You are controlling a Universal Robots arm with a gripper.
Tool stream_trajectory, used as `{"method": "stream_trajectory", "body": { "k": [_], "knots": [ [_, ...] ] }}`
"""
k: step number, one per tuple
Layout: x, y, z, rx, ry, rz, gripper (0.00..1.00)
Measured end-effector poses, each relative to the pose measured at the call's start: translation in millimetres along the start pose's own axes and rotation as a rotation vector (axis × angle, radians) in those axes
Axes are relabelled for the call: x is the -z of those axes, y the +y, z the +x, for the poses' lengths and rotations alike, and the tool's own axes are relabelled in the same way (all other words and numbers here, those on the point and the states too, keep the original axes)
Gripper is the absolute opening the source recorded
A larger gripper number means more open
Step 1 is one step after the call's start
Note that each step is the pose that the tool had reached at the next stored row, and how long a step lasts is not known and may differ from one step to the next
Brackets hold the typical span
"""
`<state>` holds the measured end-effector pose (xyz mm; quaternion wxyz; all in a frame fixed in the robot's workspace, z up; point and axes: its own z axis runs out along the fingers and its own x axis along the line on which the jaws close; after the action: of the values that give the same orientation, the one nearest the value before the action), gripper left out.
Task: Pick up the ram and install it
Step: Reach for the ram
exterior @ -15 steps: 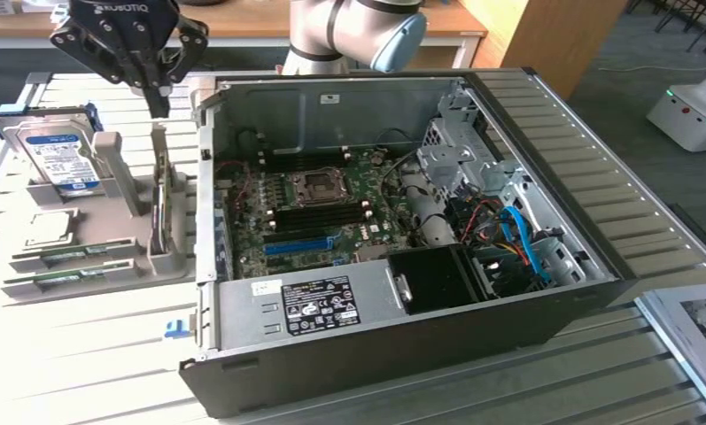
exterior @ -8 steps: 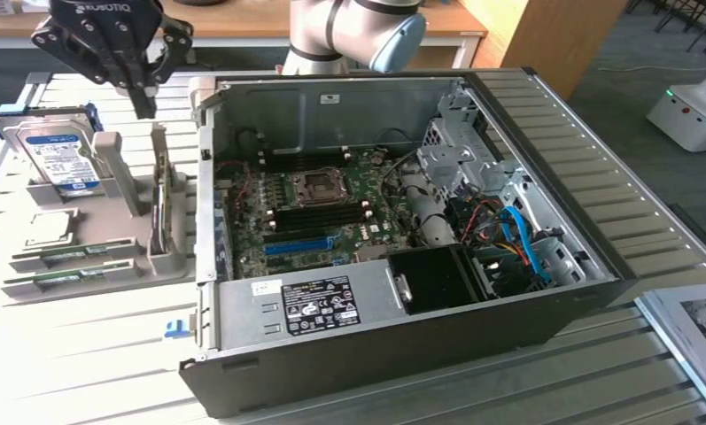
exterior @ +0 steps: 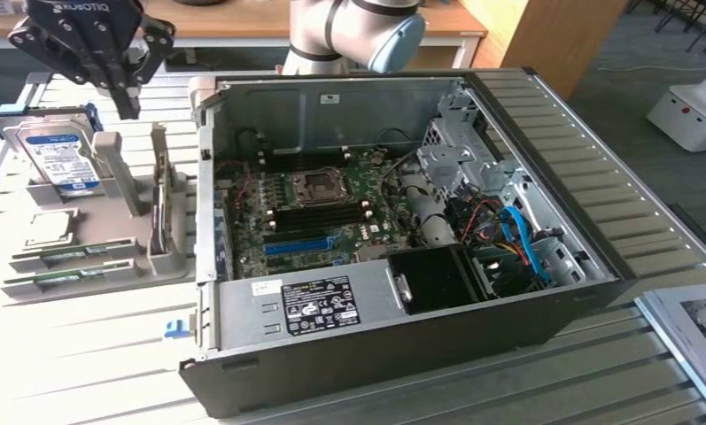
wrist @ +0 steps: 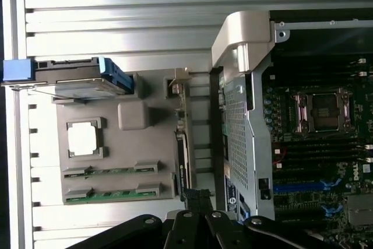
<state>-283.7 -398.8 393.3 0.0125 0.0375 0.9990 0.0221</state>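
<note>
Gripper shut, empty. Two ram sticks lie flat in tray, at 6 o'clock from gripper in exterior view, close together.

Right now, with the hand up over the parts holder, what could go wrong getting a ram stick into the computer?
1. The hand is shut; lowered like this it might press on a part rather than straddle it.
2. The ram sticks lie close together beside the processor chip; an off-line grasp could nudge the wrong part.
3. The memory slots sit low inside the case; a tilted stick may jam.
</note>
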Motion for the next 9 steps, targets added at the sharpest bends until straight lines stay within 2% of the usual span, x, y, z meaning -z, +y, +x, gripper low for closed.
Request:
{"method": "stream_trajectory", "body": {
  "k": [9],
  "knots": [
    [0.5, -1.3, 17.2, 0.000, 0.0001, 0.0000, 0.10]
  ]
}}
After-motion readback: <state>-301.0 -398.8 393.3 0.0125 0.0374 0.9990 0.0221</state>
